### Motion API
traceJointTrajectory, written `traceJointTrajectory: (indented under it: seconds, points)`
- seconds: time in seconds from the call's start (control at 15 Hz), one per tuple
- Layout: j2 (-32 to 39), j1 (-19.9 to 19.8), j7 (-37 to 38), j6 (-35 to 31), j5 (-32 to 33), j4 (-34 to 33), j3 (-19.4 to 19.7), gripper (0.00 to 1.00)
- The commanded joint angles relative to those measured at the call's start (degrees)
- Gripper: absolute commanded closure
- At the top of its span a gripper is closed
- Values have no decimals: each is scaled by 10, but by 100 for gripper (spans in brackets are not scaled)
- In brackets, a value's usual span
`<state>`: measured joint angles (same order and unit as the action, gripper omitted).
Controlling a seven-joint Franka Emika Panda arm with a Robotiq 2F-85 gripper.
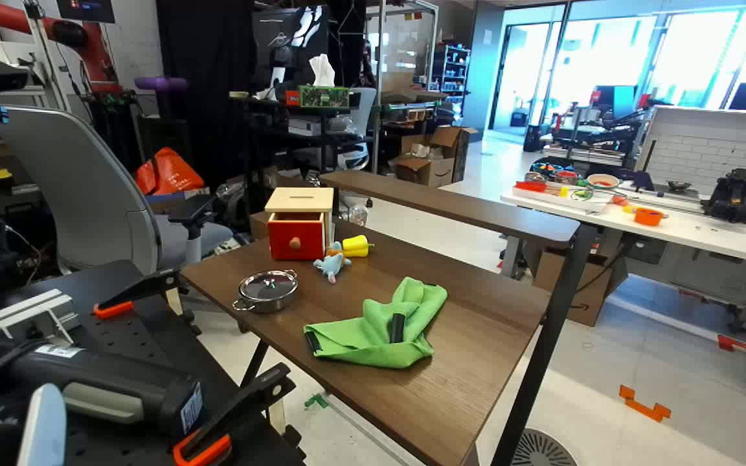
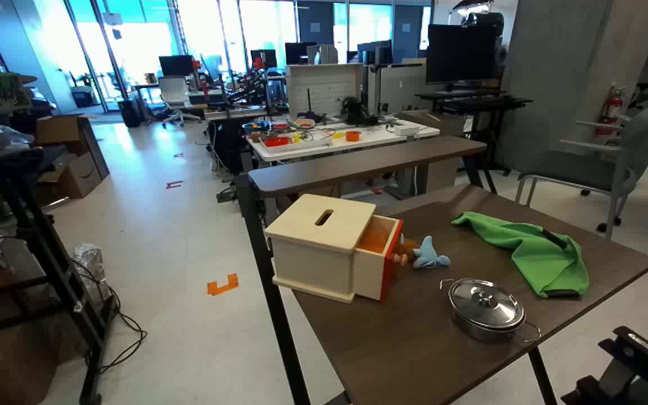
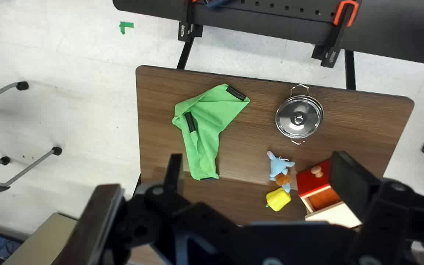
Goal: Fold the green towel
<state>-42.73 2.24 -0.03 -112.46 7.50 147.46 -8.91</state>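
Near the lidded pot (image 3: 299,118), the green towel (image 3: 207,125) lies rumpled, neat folding seemingly all ahead, the gripper (image 3: 260,163) spread wide and empty.

The black gripper (image 3: 260,162) hangs up there pointing downward, its two fingers (image 3: 352,180) standing wide apart with a broad gap between them. Up close in the wrist view, its dark linkage (image 3: 387,206) looks blurred.

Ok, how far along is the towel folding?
Done: at most a loose overlap; the green towel lies rumpled on the table, one black strip resting inside its outline. In hand: nothing; the gripper is open, away from the towel. Left, seemingly: smoothing the creases, lining up edges, folding neatly.
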Motion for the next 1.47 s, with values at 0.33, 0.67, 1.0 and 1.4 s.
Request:
traceJointTrajectory:
  seconds: [0.33,0.67,1.0,1.4]
  points:
    - [1,10,6,2,6,-3,8,0]
    - [73,-6,-1,-74,77,20,0,0]
    - [211,-33,34,-212,195,50,-8,0]
    - [405,-40,34,-337,277,9,16,0]
